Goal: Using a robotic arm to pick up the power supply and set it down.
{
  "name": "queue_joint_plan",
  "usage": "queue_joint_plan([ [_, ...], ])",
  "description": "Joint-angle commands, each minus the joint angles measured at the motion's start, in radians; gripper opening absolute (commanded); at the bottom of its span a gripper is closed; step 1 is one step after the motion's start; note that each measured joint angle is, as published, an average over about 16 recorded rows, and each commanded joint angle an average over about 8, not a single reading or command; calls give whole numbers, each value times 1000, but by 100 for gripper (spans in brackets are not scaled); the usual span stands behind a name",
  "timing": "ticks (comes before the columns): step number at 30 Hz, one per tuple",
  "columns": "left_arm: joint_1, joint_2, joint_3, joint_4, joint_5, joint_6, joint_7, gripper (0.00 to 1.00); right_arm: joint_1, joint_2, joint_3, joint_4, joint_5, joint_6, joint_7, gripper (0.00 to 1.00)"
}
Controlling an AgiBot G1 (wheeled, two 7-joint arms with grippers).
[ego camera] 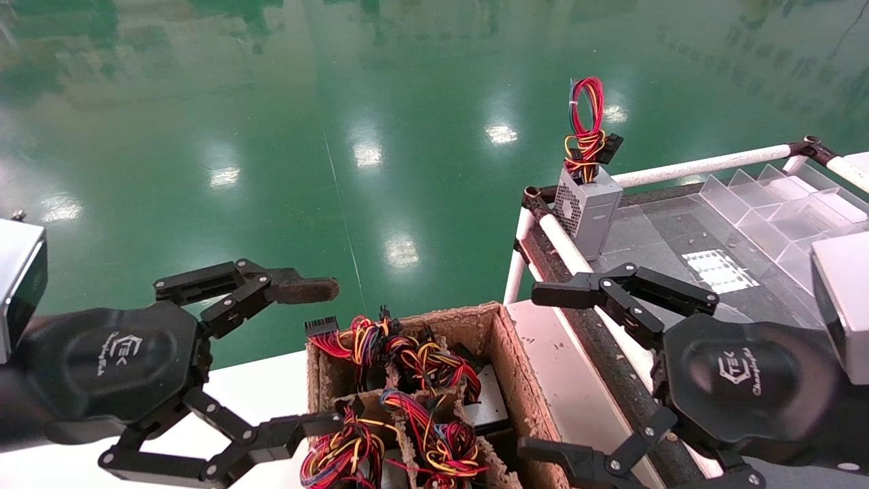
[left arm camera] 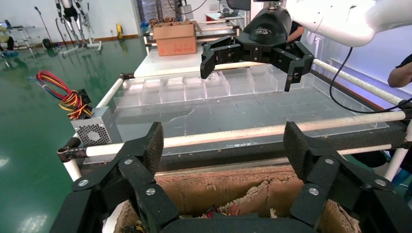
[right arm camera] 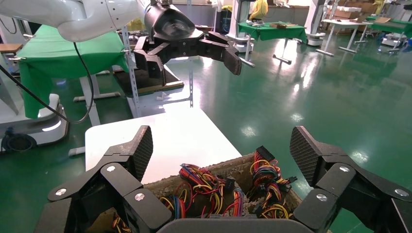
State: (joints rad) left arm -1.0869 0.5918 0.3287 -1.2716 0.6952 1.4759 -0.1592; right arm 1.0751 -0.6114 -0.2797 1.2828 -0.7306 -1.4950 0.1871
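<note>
A cardboard box (ego camera: pixel 475 316) with dividers holds several power supplies standing on end, their red, yellow and black wire bundles (ego camera: pixel 424 360) up. One power supply (ego camera: pixel 490 406) shows a plain silver-grey side near the box's right wall. My right gripper (ego camera: pixel 536 370), with all-black fingers, hovers open and empty over the box's right edge. In its wrist view the right gripper (right arm camera: pixel 222 150) frames the wire bundles (right arm camera: pixel 204 187). My left gripper (ego camera: pixel 329 356), with a worn brownish pad, hangs open and empty at the box's left side. In its wrist view the left gripper (left arm camera: pixel 224 145) faces the box wall (left arm camera: pixel 218 187).
Another grey unit with a perforated vent face (ego camera: pixel 588 207) (left arm camera: pixel 97 128) stands upright on the near corner of the right-hand table, wires up. A clear divided tray (ego camera: pixel 781 210) lies farther along that table, which is framed by white pipe rails (ego camera: pixel 699 165). Green floor lies beyond.
</note>
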Motion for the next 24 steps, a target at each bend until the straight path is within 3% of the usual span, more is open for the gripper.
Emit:
queue_joint_plan([
  [1,0,0,0,0,0,0,0,0,0,0,0,0,0,0,0,100],
  [24,0,0,0,0,0,0,0,0,0,0,0,0,0,0,0,100],
])
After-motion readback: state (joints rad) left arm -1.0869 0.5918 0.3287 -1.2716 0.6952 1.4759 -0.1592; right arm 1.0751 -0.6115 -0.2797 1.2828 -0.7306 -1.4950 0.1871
